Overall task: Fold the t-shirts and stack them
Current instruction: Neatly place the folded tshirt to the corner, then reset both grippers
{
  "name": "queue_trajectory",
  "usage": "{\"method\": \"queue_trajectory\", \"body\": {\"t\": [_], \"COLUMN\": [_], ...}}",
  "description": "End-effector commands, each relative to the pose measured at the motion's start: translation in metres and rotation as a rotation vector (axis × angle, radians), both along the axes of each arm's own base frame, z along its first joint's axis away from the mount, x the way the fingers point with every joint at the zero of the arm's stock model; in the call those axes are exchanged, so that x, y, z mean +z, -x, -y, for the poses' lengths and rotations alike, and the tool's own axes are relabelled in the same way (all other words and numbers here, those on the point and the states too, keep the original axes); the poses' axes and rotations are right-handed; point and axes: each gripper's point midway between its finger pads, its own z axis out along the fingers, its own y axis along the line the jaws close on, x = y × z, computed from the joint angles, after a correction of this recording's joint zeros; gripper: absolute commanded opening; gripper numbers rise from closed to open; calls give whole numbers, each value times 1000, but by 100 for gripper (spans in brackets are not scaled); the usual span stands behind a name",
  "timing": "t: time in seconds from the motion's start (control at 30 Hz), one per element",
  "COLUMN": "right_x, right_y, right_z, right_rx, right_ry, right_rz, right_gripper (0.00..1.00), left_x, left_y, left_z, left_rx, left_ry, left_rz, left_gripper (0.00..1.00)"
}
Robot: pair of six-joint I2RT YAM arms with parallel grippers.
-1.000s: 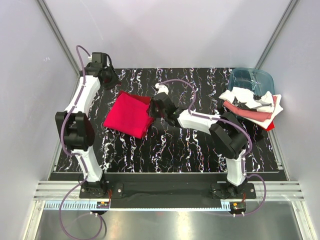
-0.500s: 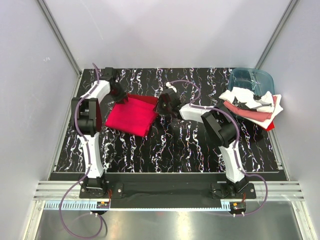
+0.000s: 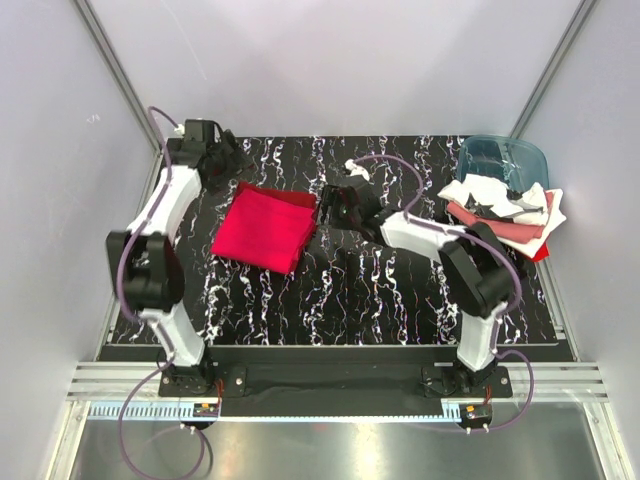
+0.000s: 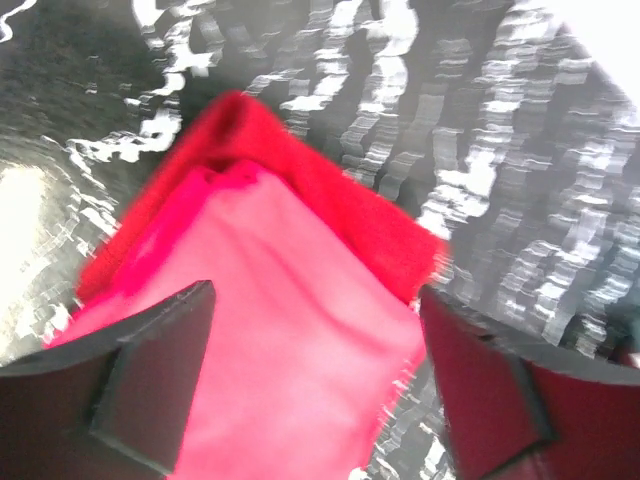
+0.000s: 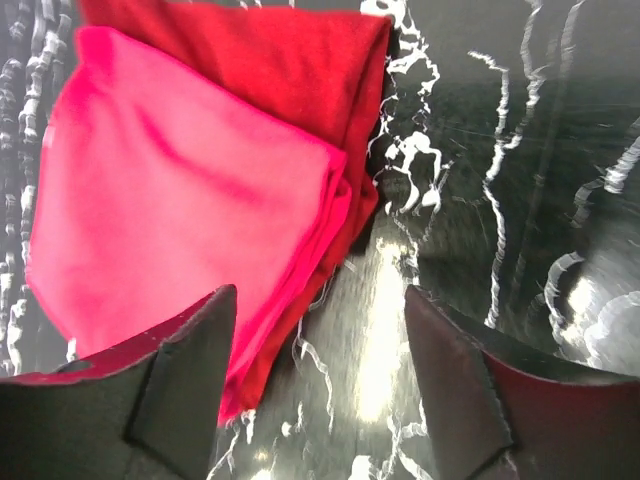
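A folded bright crimson t-shirt [image 3: 262, 232] lies flat on a darker red t-shirt [image 3: 293, 198] at the table's back left. My left gripper [image 3: 226, 160] hovers open just beyond their far left corner. In the left wrist view the crimson t-shirt [image 4: 290, 350] shows between the spread jaws of that gripper [image 4: 315, 320], with the darker red t-shirt [image 4: 340, 205] beyond it. My right gripper [image 3: 336, 202] is open beside the stack's right edge. In the right wrist view this gripper [image 5: 320, 305] has its jaws spread over the crimson t-shirt's [image 5: 180, 200] edge and bare table. More t-shirts [image 3: 505, 212] are piled at the right.
A translucent blue-teal tub [image 3: 500, 157] stands at the back right, under the loose pile. The black marbled table [image 3: 340, 290] has bare room in front of the folded stack. Grey walls close in on both sides.
Both grippers have opened and let go of the crimson t-shirt. The left gripper has drawn back toward the far left corner. The right gripper has edged away to the right.
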Motion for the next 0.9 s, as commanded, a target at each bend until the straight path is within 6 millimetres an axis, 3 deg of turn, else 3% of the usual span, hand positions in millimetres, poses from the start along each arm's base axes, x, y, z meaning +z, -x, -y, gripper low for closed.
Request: {"method": "queue_trajectory", "body": {"t": [0.0,0.03,0.07,0.13,0.17,0.2,0.23,0.27,0.3,0.4,0.47,0.5,0.53,0.57,0.63,0.87], "right_x": [36,51,53,61,63,59,70,72,75,60,62,49,60,48,52,56], "right_y": [11,15,19,33,37,47,54,59,66,81,87,91,89,94,93,89], "right_z": [23,31,37,54,59,62,64,66,70,90,102,112,112,117,119,132], "right_rx": [-5,-17,-27,-54,-60,-45,-34,-28,-30,-70,-109,-143,-158,-160,-171,-207], "right_ry": [27,29,35,42,38,38,17,9,0,59,62,74,37,44,22,69], "right_rz": [103,136,146,163,167,157,170,168,164,115,130,117,164,159,202,252], "right_gripper": [80,85,99,100,100,100,100,100,100,100,100,100,100,100,100,100], "left_x": [48,51,69,55,64,62,42,52,47,34,23,20,16,23,12,56], "left_y": [16,22,29,46,52,61,74,78,90,115,131,140,146,149,158,166], "left_z": [39,50,69,83,91,108,114,122,138,157,160,166,166,169,166,161], "left_rx": [-28,-35,-73,-89,-104,-137,-151,-171,-215,-281,-317,-346,-372,-388,-429,-484], "left_ry": [92,126,154,161,165,164,156,168,165,127,96,91,73,80,60,39], "left_rz": [160,177,241,220,260,265,235,283,283,291,291,298,308,348,354,497], "left_gripper": [99,99,99,99,99,99,99,99,99,99,99,99,99,99,99,99]}}
